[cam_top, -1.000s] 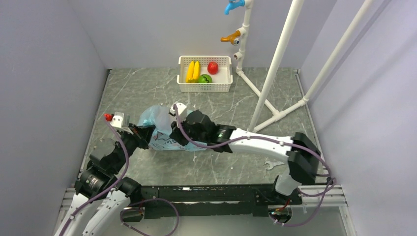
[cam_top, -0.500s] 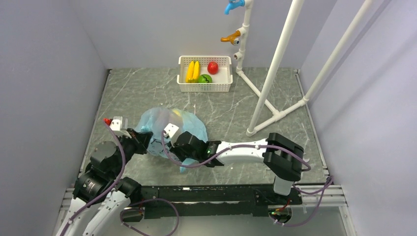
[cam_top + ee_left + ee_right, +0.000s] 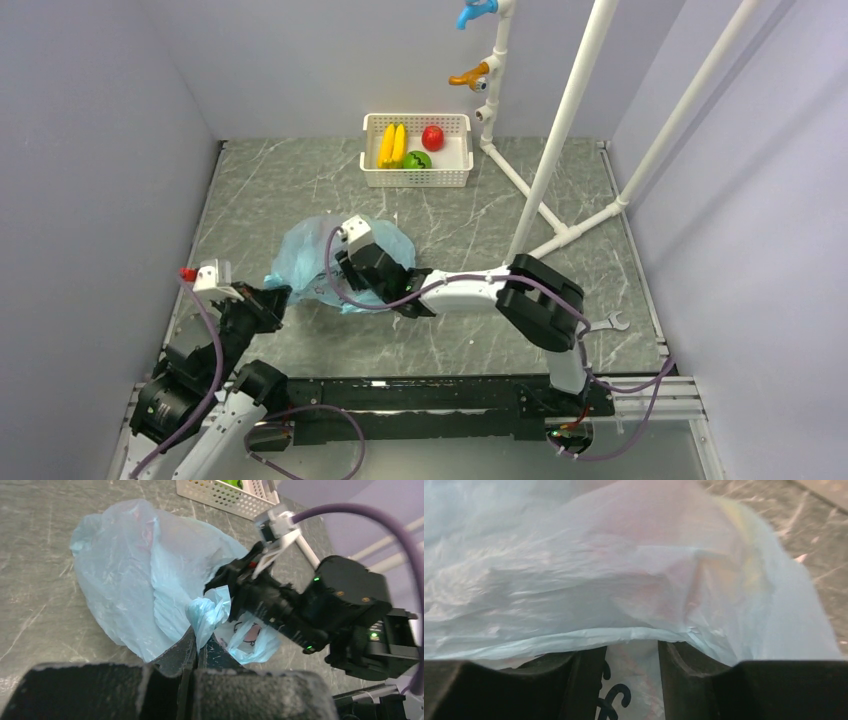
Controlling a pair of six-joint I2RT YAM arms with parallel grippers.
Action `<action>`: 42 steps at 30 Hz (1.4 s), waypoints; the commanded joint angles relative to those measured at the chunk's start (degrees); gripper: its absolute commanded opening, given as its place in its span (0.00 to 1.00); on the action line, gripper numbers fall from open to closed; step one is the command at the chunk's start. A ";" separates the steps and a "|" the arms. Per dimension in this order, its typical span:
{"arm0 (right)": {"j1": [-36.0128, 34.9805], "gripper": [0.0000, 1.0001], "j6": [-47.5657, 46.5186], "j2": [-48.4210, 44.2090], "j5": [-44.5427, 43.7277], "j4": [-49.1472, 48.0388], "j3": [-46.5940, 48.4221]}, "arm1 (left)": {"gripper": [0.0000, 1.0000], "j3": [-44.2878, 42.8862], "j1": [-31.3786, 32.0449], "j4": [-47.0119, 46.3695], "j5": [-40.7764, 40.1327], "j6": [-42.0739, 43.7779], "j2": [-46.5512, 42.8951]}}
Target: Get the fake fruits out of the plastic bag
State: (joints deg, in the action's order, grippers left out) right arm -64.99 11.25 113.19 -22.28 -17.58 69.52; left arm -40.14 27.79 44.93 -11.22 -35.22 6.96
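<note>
Now that your left gripper (image 3: 196, 647), clamped on a twist of the plastic bag (image 3: 310, 250), has drawn back toward 7 o'clock, the bag lies stretched at 9 o'clock. The right gripper (image 3: 632, 652) has its tips buried under film, grip unclear, and the fake fruits (image 3: 654, 525) remain inside.

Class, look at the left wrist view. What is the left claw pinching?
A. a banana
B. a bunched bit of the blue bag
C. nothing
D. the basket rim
B: the left claw is shut on a twisted tuft of the plastic bag.
</note>
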 commanded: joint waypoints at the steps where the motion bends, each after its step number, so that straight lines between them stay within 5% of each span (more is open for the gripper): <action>1: 3.49 0.46 2.72 -8.66 -3.30 -5.55 -1.32 | 0.00 -2.83 0.05 2.93 -4.92 -1.72 -0.75; 5: 5.14 0.55 2.09 -10.80 0.95 -4.35 -1.07 | 0.00 -3.00 0.05 2.83 -5.55 -1.59 0.54; 9: 6.07 0.81 -0.68 -9.26 2.76 -3.61 -0.35 | 0.00 -3.63 0.02 3.07 -5.88 -0.92 1.94; 12: 6.43 0.88 -4.37 -7.46 1.14 -2.39 -0.64 | 0.00 -5.17 0.02 4.84 -8.39 -0.95 1.84; 17: 2.32 0.94 -15.13 -6.46 8.61 -1.16 -5.07 | 0.00 -7.16 0.03 5.42 -12.07 -0.31 0.98; 28: -1.65 0.99 -14.22 -12.65 17.07 -2.24 -17.22 | 0.00 -5.10 0.07 3.32 -10.51 1.92 3.53; 39: -0.25 0.99 -0.71 -24.49 18.50 -2.31 -17.41 | 0.00 -2.92 0.05 -3.05 3.21 8.92 3.82; 42: -0.11 0.97 5.31 -25.06 14.10 -0.48 -17.73 | 0.00 -3.10 0.06 -1.67 1.17 7.57 2.94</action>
State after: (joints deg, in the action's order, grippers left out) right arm -65.04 7.75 88.95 -5.45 -18.72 51.75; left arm -43.27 27.83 46.15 -12.60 -29.15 10.96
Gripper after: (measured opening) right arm 0.980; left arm 0.012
